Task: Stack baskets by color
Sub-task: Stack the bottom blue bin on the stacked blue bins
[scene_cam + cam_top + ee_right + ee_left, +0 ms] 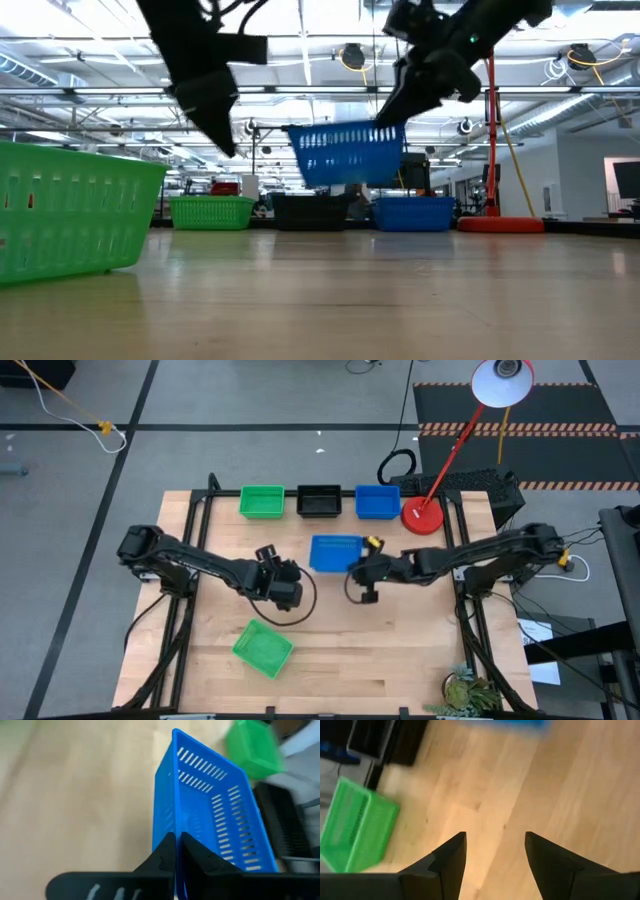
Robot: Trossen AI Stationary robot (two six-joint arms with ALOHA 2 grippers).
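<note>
A blue basket hangs in the air over the middle of the table, with my right gripper shut on it from the right. My left gripper hovers open just left of it, holding nothing; its fingers stand apart over bare wood. A green basket rests on its base at the near left, turned askew. At the far edge a green basket, a black basket and a blue basket stand in a row. My right gripper pinches one side wall of the blue basket at its rim, one finger outside the wall and one inside. The fingers come from the table's right, slanting down. The basket is lifted clear of the table, slightly tilted, and reaches away from the fingers.
A red round lamp base stands right of the far row, its arm leaning up to a white lamp head. A small plant sits at the near right corner. Bare wood lies across the near middle and right of the table.
</note>
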